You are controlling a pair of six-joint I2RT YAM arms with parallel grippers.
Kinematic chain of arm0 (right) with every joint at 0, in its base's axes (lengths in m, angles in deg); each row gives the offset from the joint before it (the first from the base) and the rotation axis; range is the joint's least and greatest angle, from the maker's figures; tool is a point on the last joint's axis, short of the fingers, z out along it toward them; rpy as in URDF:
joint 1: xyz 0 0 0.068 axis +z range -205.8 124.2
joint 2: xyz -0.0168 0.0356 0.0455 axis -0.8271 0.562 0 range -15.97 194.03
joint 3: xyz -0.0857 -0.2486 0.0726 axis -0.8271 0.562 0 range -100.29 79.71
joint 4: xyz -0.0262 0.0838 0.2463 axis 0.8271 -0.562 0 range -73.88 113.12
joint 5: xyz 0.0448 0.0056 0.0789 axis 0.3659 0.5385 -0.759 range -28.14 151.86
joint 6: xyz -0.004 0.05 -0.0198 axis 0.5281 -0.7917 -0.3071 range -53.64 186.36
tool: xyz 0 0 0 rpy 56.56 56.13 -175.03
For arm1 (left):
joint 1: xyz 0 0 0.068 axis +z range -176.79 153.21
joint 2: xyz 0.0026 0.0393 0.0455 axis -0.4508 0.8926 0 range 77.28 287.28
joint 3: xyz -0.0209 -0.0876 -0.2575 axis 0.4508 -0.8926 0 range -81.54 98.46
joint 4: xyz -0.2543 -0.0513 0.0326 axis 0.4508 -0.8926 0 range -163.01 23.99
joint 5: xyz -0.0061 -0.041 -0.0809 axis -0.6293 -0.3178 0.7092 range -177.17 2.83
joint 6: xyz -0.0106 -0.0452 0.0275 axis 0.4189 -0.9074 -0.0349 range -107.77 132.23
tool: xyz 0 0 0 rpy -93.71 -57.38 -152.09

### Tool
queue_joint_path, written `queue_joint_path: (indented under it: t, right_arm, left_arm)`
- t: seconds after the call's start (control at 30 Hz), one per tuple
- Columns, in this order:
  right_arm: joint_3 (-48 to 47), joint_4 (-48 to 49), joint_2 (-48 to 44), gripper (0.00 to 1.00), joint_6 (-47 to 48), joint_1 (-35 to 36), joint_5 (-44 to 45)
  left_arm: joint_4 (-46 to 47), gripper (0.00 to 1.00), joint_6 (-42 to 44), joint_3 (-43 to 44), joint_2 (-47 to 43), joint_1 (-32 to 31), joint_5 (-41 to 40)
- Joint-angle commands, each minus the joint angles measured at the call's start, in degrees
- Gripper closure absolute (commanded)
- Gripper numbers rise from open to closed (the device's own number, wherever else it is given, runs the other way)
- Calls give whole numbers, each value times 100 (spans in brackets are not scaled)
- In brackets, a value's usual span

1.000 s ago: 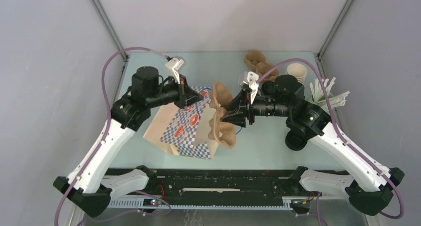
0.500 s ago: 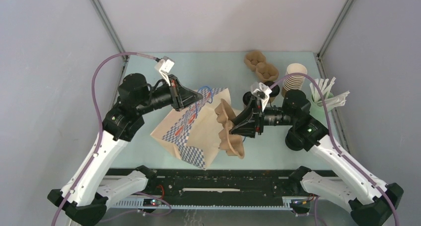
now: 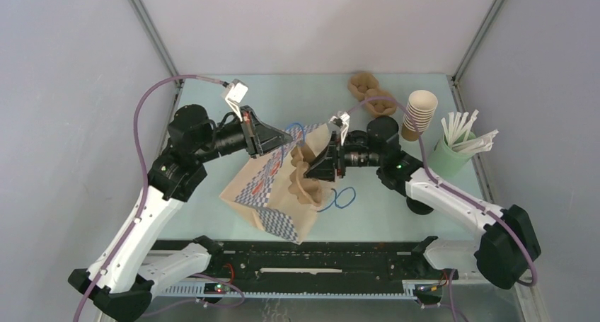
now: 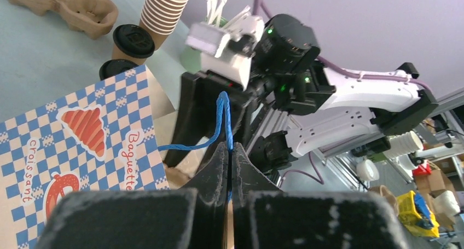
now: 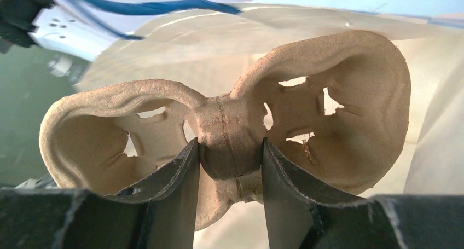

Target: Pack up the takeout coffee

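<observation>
Right gripper [image 5: 230, 150] is clamped on the pulp cup carrier [image 5: 339, 96] at its mid bridge, long axis across my jaws, paper bag [image 4: 82, 145] mouth dead ahead. Left gripper [image 4: 228, 150] is pinched shut on the blue handle [image 4: 223, 112]. Lidded coffee cups [image 4: 133, 38] stand unpacked by the cup stack [image 4: 164, 8], prob. nearer my right arm.

The setting is a robotics laboratory test cell. Plain grey panel walls [image 3: 297, 25] and metal frame posts [image 3: 148, 26] enclose a pale teal table [image 3: 283, 95]. The left arm [image 3: 152, 202] and right arm [image 3: 453, 198] are bolted to a black base rail [image 3: 311, 255], with purple cables [image 3: 139, 120] exposed. Café stock stands on the table: a stack of paper cups [image 3: 419, 113] and two lidded coffee cups [image 4: 133, 40]. Beyond the cell, the left wrist view shows cardboard boxes [image 4: 438, 180] and a yellow container [image 4: 418, 210].
</observation>
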Motion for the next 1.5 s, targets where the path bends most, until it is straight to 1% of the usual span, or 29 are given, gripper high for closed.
queue_joint_path:
  t: [0.0, 0.07, 0.13, 0.2, 0.27, 0.4, 0.47, 0.53, 0.63, 0.73, 0.83, 0.87, 0.9, 1.03, 1.23, 1.37, 1.47]
  right_arm:
    - [-379, -267, 200, 67, 652, 377, 1323]
    - [-354, -238, 285, 67, 792, 421, 1757]
    - [-414, -271, 360, 70, 947, 506, 2216]
    - [-574, -489, 387, 69, 1466, 805, 2852]
    - [-649, -647, 406, 66, 1943, 1117, 3413]
    - [-683, -1294, 410, 65, 2911, 1517, 4545]
    - [-610, -1310, 391, 65, 3249, 1660, 4824]
    - [-573, -1201, 390, 64, 3507, 1799, 4949]
    - [-646, -1261, 400, 59, 3695, 1868, 5188]
    - [-994, -2037, 369, 57, 3807, 1834, 5110]
    - [-1234, -2608, 282, 57, 3834, 1840, 5013]
    - [-1299, -2750, 236, 57, 3807, 1849, 5013]
    - [-1333, -2859, 188, 57, 3808, 1851, 4877]
    - [-1470, -3351, 255, 56, 3956, 1853, 4761]
    - [-2106, -4042, 857, 56, 3918, 1773, 4354]
    - [-2496, -4009, 1290, 55, 3837, 1754, 3962]
    - [-2951, -4286, 1786, 55, 3927, 1765, 3791]
  left_arm:
    - [754, 100, -514, -182, -50, -64, 228]
    - [924, 100, -676, -229, -18, -81, 308]
    - [977, 100, -737, -258, 21, -120, 360]
    - [974, 100, -764, -277, 25, -143, 380]
    - [979, 100, -780, -283, 33, -153, 397]
    - [1038, 100, -832, -237, 60, -161, 322]
    - [1195, 100, -940, -269, 60, -158, 227]
    - [1544, 100, -1126, -364, 49, -160, 120]
    - [2228, 100, -1556, -591, 2, -162, -101]
    - [3074, 100, -2113, -934, -54, -153, -289]
    - [4246, 100, -2986, -1451, -70, -91, -325]
    - [4540, 100, -3190, -1564, -47, -71, -277]
    - [4640, 100, -3264, -1645, -23, -53, -228]
    - [4580, 100, -3170, -2036, -225, 164, -177]
    - [4517, 100, -3179, -2527, -483, 951, 176]
    - [4321, 100, -3181, -2684, -736, 1304, 304]
    - [3921, 100, -3007, -2740, -951, 1529, 419]
